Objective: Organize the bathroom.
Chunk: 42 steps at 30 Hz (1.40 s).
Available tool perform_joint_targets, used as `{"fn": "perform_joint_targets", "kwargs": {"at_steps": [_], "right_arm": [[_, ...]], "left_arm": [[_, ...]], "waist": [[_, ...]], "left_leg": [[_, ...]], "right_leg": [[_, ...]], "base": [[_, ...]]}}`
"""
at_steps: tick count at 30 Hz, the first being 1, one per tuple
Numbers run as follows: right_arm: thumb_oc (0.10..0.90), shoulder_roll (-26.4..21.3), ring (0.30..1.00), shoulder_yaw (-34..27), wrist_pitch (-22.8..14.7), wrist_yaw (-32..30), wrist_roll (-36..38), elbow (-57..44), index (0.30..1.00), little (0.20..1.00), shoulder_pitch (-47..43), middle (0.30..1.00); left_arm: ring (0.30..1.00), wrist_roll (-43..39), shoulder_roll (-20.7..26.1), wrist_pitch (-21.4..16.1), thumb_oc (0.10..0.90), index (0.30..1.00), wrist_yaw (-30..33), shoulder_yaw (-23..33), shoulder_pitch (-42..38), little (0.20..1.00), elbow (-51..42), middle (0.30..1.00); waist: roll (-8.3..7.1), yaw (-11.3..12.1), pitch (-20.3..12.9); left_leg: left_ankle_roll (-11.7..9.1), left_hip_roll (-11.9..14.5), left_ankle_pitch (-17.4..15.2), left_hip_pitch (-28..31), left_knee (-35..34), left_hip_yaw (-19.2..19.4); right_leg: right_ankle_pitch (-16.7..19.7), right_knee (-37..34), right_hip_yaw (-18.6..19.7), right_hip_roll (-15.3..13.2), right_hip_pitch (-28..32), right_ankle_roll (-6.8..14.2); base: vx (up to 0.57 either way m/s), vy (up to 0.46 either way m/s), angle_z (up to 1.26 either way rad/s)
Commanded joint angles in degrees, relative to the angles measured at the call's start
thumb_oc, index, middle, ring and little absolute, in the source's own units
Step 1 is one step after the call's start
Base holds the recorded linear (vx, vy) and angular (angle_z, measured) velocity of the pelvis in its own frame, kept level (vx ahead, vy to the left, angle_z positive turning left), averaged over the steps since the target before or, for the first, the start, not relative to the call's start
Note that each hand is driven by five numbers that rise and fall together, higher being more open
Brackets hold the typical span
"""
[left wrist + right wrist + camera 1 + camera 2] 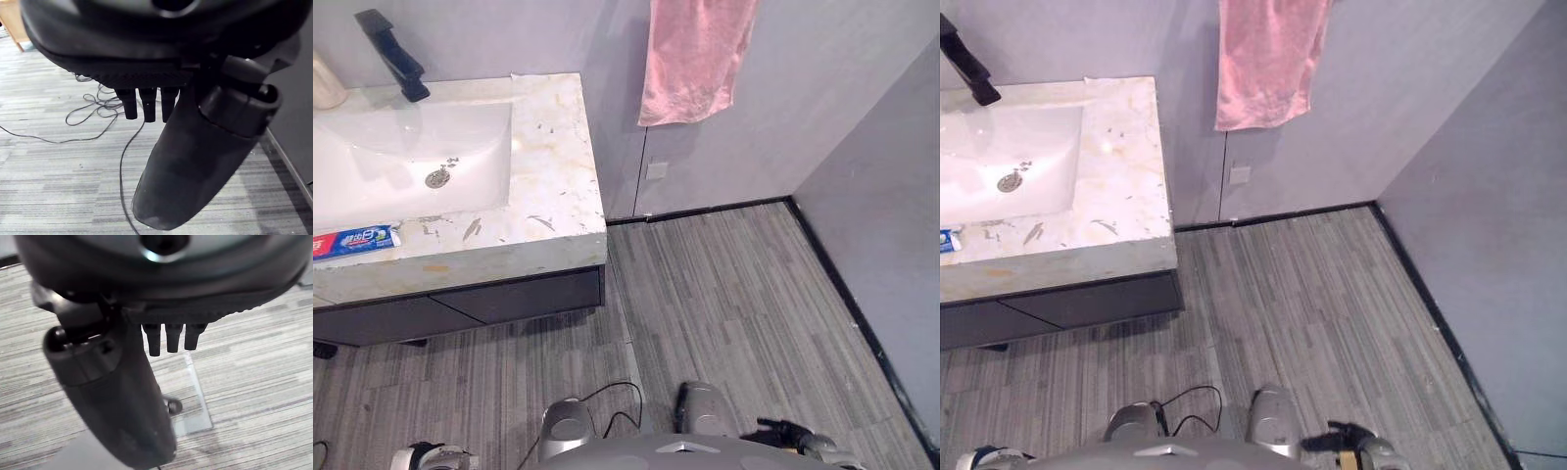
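A: What sits in the basin (401, 162)?
B: Nothing that I can see except one metal drain (437, 177) at its bottom. One black faucet (393, 54) stands at its back rim.
A: And on the marble tabletop (558, 166)?
B: One toothpaste box (352, 241) lies flat along the front edge, just before the basin. One pale rounded object (325, 83) stands at the far left corner; what it is I cannot tell.
A: Towels?
B: One pink towel (693, 59) hangs on the wall, right of the tabletop.
A: The hands?
B: The left hand (146, 100) and the right hand (168, 335) hang low over the striped floor (734, 313), fingers open, gripping nothing.
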Motion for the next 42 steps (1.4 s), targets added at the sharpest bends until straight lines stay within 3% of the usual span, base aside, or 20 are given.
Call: {"fn": "perform_joint_targets", "kwargs": {"at_steps": [1,7,8,12,13,15,16,17,18,21,23,25,29,35,36,37,38,40,41,42], "right_arm": [[0.800,-2.9,0.900,2.2,-3.4,-2.4,2.0,2.3,0.900,0.900,-5.0,0.900],[0.800,-2.9,0.900,2.3,-3.5,-3.0,1.7,2.5,0.900,0.900,-4.2,0.900],[0.800,-2.8,0.900,2.2,-3.4,-3.5,1.9,2.4,0.900,0.900,-3.6,0.900],[0.800,-2.6,0.900,3.2,-3.2,-3.3,0.0,2.4,0.900,0.900,-4.2,0.900],[0.800,-2.4,0.900,3.5,-3.0,-3.2,0.0,2.5,0.900,0.900,-4.6,0.900],[0.800,-1.9,0.900,3.3,-3.5,-3.1,-0.3,3.6,0.900,0.900,-5.0,0.900],[0.800,-1.8,0.900,3.2,-3.9,-3.1,-0.5,4.3,0.900,0.900,-4.6,0.900],[0.800,-1.8,0.900,3.2,-3.9,-3.1,-0.5,4.3,0.900,0.900,-4.5,0.900],[0.800,-2.2,0.900,3.3,-4.2,-3.3,-0.2,4.6,0.900,0.900,-3.8,0.900],[0.800,-2.5,0.900,3.2,-4.3,-3.3,-0.6,4.8,0.900,0.900,-3.8,0.900],[0.800,-2.3,0.900,2.2,-5.2,-3.8,-1.6,5.4,0.900,0.900,-3.5,0.900],[0.800,-1.6,0.900,2.0,-4.9,-4.8,-1.6,4.4,0.900,0.900,-3.5,0.900],[0.800,-1.6,0.900,2.4,-4.1,-5.1,-1.9,2.8,0.900,0.900,-3.7,0.900],[0.800,-2.2,0.900,1.6,-3.5,-5.0,-2.0,2.3,0.900,0.900,-4.3,0.900],[0.800,-2.2,0.900,1.4,-3.5,-5.1,-2.0,2.5,0.900,0.900,-4.5,0.900],[0.800,-1.8,0.900,1.5,-3.9,-5.5,-1.7,2.8,0.900,0.900,-4.8,0.900],[0.800,-1.5,0.900,1.7,-4.0,-5.4,-2.1,2.7,0.900,0.900,-5.4,0.900],[0.800,-1.5,0.900,2.7,-3.3,-4.7,-2.5,1.7,0.900,0.900,-6.1,0.900],[0.800,-1.6,0.900,2.9,-3.0,-4.9,-1.4,0.7,0.900,0.900,-5.7,0.900],[0.800,-1.7,0.900,3.1,-2.8,-4.6,-0.9,0.3,0.900,0.900,-5.6,0.900]], "left_arm": [[0.900,0.0,2.5,-1.3,0.800,0.900,3.7,-2.9,-0.8,0.900,-2.4,0.900],[0.900,-1.1,1.4,-2.1,0.800,0.900,3.8,-2.0,-1.0,0.900,-0.4,0.900],[0.900,-1.9,1.0,-2.0,0.800,0.900,4.1,-2.2,-1.1,0.900,-0.2,0.900],[0.900,-3.6,0.0,-3.3,0.800,0.900,4.7,-0.8,0.0,0.900,0.5,0.900],[0.900,-4.0,-0.1,-3.4,0.800,0.900,5.0,-0.2,0.4,0.900,0.5,0.900],[0.900,-4.8,-0.3,-3.7,0.800,0.900,5.9,0.6,1.0,0.900,1.8,0.900],[0.900,-7.0,-0.6,-4.3,0.800,0.900,7.1,1.3,0.8,0.900,3.4,0.900],[0.900,-7.3,-0.7,-4.3,0.800,0.900,7.4,1.4,0.7,0.900,3.6,0.900],[0.900,-7.6,-1.3,-4.2,0.800,0.900,9.6,2.0,0.1,0.900,4.2,0.900],[0.900,-8.7,-1.9,-4.3,0.800,0.900,11.6,2.2,-0.8,0.900,4.2,0.900],[0.900,-8.5,-1.8,-3.3,0.800,0.900,12.4,2.3,-2.7,0.900,4.7,0.900],[0.900,-9.3,-1.3,-1.9,0.800,0.900,13.5,0.9,-3.9,0.900,3.3,0.900],[0.900,-10.3,-0.2,-0.7,0.800,0.900,15.4,1.2,-3.7,0.900,1.6,0.900],[0.900,-10.6,1.5,-0.5,0.800,0.900,17.7,3.1,-3.1,0.900,2.7,0.900],[0.900,-9.8,1.9,-0.2,0.800,0.900,17.8,3.6,-3.1,0.900,3.4,0.900],[0.900,-9.7,2.6,0.4,0.800,0.900,18.0,3.9,-2.9,0.900,3.7,0.900],[0.900,-10.4,3.2,0.6,0.800,0.900,18.3,4.9,-2.2,0.900,4.0,0.900],[0.900,-13.4,3.5,-0.4,0.800,0.900,19.0,5.9,-1.0,0.900,4.9,0.900],[0.900,-13.5,3.3,-0.9,0.800,0.900,19.3,5.1,-0.9,0.900,5.3,0.900],[0.900,-13.1,3.2,-1.0,0.800,0.900,19.6,5.2,-0.8,0.900,5.2,0.900]], "waist": [[-0.29,0.5,-3.2],[0.71,-0.4,-4.8],[0.85,-0.7,-5.0],[0.06,0.0,-4.1],[0.04,0.1,-3.9],[0.45,-0.3,-4.4],[1.17,-1.0,-5.3],[1.25,-1.1,-5.3],[2.07,-1.3,-5.4],[3.08,-1.5,-5.1],[4.18,-2.7,-4.7],[3.59,-3.0,-3.9],[2.84,-2.5,-3.6],[1.32,-0.9,-4.5],[0.84,-0.3,-4.7],[-0.16,0.5,-4.7],[-0.23,1.2,-4.5],[0.61,0.8,-4.7],[0.40,-0.2,-5.2],[0.08,-0.3,-5.7]], "left_leg": [[1.4,-5.3,4.1,-1.5,0.1,-10.0],[0.3,-5.0,6.1,-1.6,-1.1,-8.4],[-0.6,-4.5,8.9,-3.0,1.9,-8.7],[-0.2,-3.2,12.4,-7.7,13.3,-13.6],[-0.3,-1.6,13.4,-7.5,13.0,-14.2],[-1.0,5.2,17.3,-3.4,5.7,-13.4],[-2.6,10.6,22.1,-0.5,-2.2,-12.9],[-2.9,11.3,22.9,-0.1,-3.2,-12.9],[-4.4,12.7,24.7,0.0,-6.1,-14.8],[-5.1,12.1,22.4,0.1,-5.9,-13.9],[-5.7,10.0,16.8,0.7,-5.4,-7.7],[-5.5,7.1,10.9,-0.2,-3.0,-6.8],[-4.4,5.5,8.1,0.4,-1.9,-6.9],[-2.9,3.6,5.3,0.2,-0.2,-8.0],[-2.3,2.6,4.9,0.4,-0.5,-8.0],[-1.8,1.1,4.0,1.0,-0.9,-7.1],[-1.3,1.0,4.0,2.0,-1.7,-5.3],[-0.6,1.8,5.4,2.9,-3.4,-4.6],[-0.4,1.0,5.9,2.3,-4.0,-6.8],[-0.5,0.2,6.5,1.9,-4.4,-8.1]], "right_leg": [[6.4,-19.3,-4.5,-2.3,5.9,1.9],[5.5,-23.7,-3.1,-0.6,9.3,0.4],[5.4,-24.4,-2.6,-0.2,9.9,-0.3],[4.6,-22.5,0.0,-0.4,9.6,-1.6],[4.3,-21.7,0.3,-0.3,9.5,-1.8],[2.9,-20.3,0.2,-0.3,9.5,-2.0],[2.0,-19.2,-0.2,-1.1,9.0,-1.8],[1.8,-18.9,-0.3,-1.4,9.0,-1.8],[0.9,-17.2,-0.5,-3.5,8.3,-1.3],[0.6,-15.4,-0.3,-5.5,7.2,-0.3],[1.8,-14.2,-1.7,-9.1,6.1,2.3],[4.6,-15.4,-1.3,-13.2,7.2,5.8],[6.6,-18.0,-0.2,-15.2,8.8,7.9],[10.0,-22.5,1.0,-16.8,11.3,8.5],[12.2,-23.8,0.7,-18.0,11.4,8.6],[19.0,-24.0,0.0,-20.3,9.6,9.7],[19.8,-21.3,-2.1,-20.4,8.0,10.0],[12.9,-17.5,-1.1,-13.9,7.5,8.3],[10.9,-17.3,2.8,-8.6,6.7,7.1],[9.8,-18.1,2.4,-6.3,6.9,6.0]], "base": [[0.03,-0.055,0.97],[0.02,-0.013,0.02],[0.00,0.000,0.00],[-0.04,0.046,0.00],[0.00,0.142,-0.39],[0.06,0.294,-0.63],[0.07,0.362,-0.36],[0.05,0.591,0.11],[0.01,0.407,0.25],[-0.01,0.378,0.11],[-0.02,0.350,-0.04],[0.03,0.365,0.60],[0.05,0.195,0.37],[0.04,0.133,-0.04],[0.03,0.132,-0.02],[0.00,0.113,-0.13],[-0.03,0.094,-0.20],[-0.01,0.046,-0.33],[0.01,-0.013,-0.59],[-0.02,-0.046,-0.53]]}}
